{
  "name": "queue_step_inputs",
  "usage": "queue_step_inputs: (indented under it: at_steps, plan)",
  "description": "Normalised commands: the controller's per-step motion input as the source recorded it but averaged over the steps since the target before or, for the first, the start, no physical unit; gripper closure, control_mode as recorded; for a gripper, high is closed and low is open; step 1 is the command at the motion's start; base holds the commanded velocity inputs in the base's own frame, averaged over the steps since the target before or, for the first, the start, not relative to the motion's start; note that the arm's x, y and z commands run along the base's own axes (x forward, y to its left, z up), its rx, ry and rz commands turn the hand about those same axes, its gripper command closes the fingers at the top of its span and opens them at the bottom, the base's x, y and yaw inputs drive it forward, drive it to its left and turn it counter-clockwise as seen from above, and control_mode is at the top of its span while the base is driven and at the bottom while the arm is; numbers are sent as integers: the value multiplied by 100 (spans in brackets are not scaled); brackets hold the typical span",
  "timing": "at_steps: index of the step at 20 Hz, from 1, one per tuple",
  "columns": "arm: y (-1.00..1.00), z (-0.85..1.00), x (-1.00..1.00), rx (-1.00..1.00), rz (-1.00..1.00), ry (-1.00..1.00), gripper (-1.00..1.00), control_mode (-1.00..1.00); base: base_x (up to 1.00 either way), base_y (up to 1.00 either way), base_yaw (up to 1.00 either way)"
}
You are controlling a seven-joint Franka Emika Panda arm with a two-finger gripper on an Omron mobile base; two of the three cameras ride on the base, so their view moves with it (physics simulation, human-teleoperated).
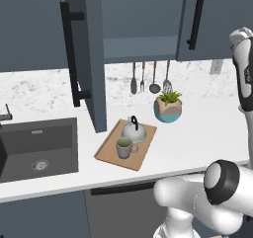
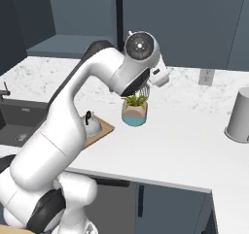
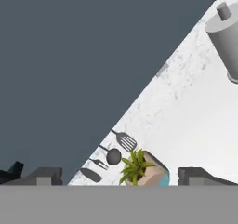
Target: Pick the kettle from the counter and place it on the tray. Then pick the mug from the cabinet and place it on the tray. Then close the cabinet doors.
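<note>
Left base view: arm raised at right edge; kettle (image 1: 133,131) and mug (image 1: 125,147) on tray (image 1: 109,149) on counter (image 1: 197,133); left cabinet door (image 1: 84,54) open; right base view: arm arches over plant pot (image 2: 134,110); bare counter toward canister (image 2: 239,115); hand view: gripper (image 3: 120,176) wide open, empty, facing cabinet; no readable text.

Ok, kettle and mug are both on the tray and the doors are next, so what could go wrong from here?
The left cabinet door hangs wide open over the counter, just left of the tray; an arm sweep to reach it could knock the mug or kettle. The open gripper faces the right door, so a glancing push may miss its handle.
</note>
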Motion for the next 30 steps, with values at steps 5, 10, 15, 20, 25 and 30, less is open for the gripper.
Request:
queue_step_inputs:
  at_steps: [5, 10, 15, 20, 25, 30]
  plan:
    - [36, -4, -31, -12, 0, 12, -100, -100, 0, 0, 0]
    - [64, -13, -18, -18, 0, 20, -100, -100, 0, 0, 0]
    - [46, -34, -31, -13, 1, 7, -100, -100, 0, 0, 0]
    - [48, -28, -37, -15, 7, 10, -100, -100, 0, 0, 0]
    - [35, -15, -52, -10, 16, 3, -100, -100, 0, 0, 0]
    - [58, 0, -51, -19, 22, 15, -100, -100, 0, 0, 0]
